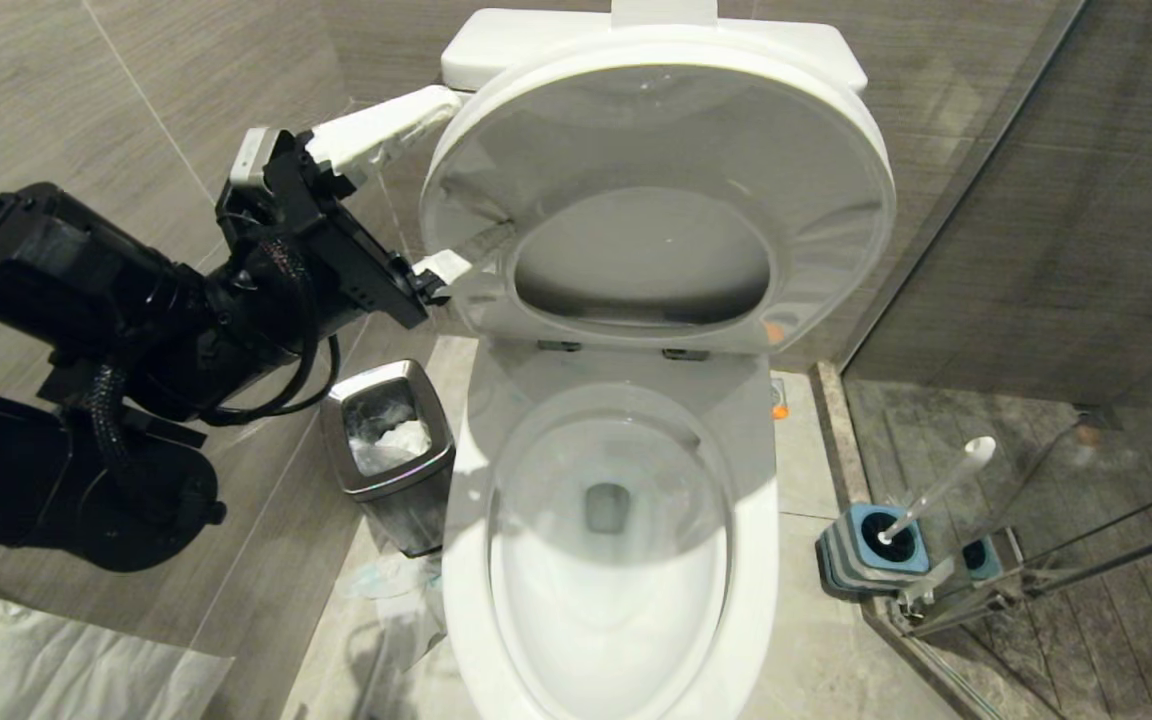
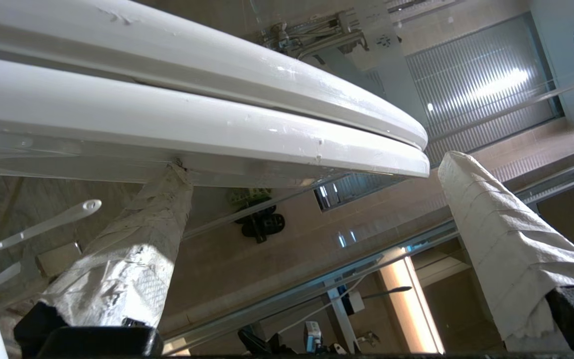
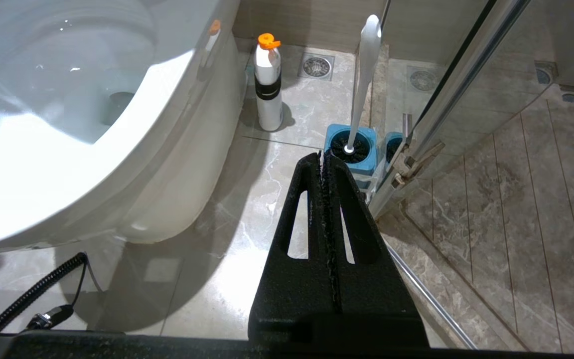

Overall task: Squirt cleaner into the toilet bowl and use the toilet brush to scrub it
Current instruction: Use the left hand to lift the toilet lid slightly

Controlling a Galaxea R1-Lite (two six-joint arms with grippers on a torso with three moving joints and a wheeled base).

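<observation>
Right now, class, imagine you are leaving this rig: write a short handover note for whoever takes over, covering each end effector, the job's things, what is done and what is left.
Left end effector: open, its wrapped fingers straddling the edge of the raised seat and lid.
Right end effector: shut, empty, hanging above the floor near the brush holder.
Toilet bowl: open, water in the basin, no cleaner visible in it.
Toilet brush: standing in its blue-topped holder on the floor to the robot's right of the toilet.
Cleaner bottle, orange cap: upright on the floor beside the bowl.
Done: seat and lid up.
Left: squirt cleaner, scrub with the brush.
</observation>
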